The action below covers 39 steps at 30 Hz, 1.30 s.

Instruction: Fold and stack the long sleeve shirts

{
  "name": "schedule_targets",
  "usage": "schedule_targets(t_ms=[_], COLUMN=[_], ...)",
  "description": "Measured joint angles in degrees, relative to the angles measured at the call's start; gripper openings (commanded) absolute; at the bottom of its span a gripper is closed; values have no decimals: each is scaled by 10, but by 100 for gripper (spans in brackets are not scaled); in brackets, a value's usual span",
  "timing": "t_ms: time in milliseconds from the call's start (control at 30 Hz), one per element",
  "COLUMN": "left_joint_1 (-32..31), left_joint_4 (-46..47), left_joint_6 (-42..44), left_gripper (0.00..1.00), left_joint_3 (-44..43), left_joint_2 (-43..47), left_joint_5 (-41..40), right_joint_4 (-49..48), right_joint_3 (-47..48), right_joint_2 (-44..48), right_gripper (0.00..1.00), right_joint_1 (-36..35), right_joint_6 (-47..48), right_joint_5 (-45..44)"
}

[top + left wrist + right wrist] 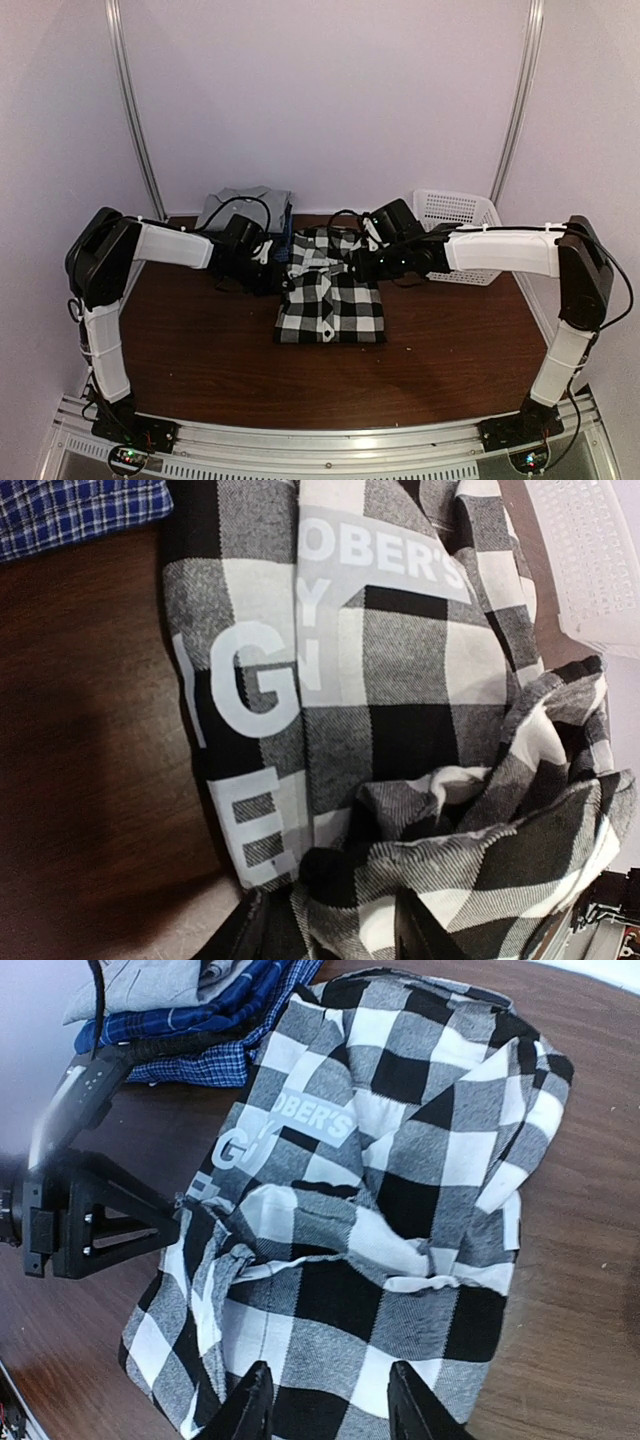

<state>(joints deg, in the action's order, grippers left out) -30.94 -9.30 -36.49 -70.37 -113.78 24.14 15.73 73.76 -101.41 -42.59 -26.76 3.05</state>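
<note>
The left gripper (pixel 335 935) was closing on a bunched fold of the large black-and-white checked cloth shirt (pixel 330 300), the fabric rising up between its two fingers. The right gripper (pixel 330 1405) hovered open above the shirt. Cloth lay below those fingers, with nothing between them. The shirt lay on the dark brown wooden counter (pixel 200 350), directly between the two grippers and touching only the left one, its pale printed lettering facing up ahead of the left gripper.

By my judgement the task was well along. Just beyond the left gripper, toward the back, sat a stack of folded garments: a plain grey folded shirt (pixel 243 205) on top and a blue-checked shirt (pixel 190 1030) beneath it. Those looked finished. The checked one had been gathered into a rough rectangle, yet rumpled folds showed across its middle and near both grippers, so its fold looked incomplete. What appeared left was to tidy that fold and set it on the stack. A white plastic lattice basket (pixel 455 212) stood behind the right gripper; whether more shirts waited inside was not visible.
</note>
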Motion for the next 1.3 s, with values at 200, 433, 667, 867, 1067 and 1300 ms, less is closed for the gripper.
schedule_targets(t_ms=[200,433,667,867,1067,1300], left_joint_1=[-2,-3,-3,-3,-3,-3], left_joint_4=[1,4,4,2,2,-10], left_joint_6=[0,-2,-2,0,0,0], left_gripper=[35,24,1,0,0,0], left_joint_3=[-10,-17,-25,-27,-27,-37], left_joint_2=[-22,-22,-22,-22,-21,-22], left_joint_5=[-1,1,0,-17,-42,-54], right_joint_4=[-31,-54,-62,-73,-98,-95], right_joint_3=[-3,8,48,75,78,82], right_joint_2=[-36,-108,-155,-179,-212,-206], right_gripper=[34,35,39,44,50,55], right_joint_1=[-10,-10,2,16,25,38], right_joint_6=[-12,-22,-27,-35,-35,-30], right_joint_5=[43,82,96,98,108,124])
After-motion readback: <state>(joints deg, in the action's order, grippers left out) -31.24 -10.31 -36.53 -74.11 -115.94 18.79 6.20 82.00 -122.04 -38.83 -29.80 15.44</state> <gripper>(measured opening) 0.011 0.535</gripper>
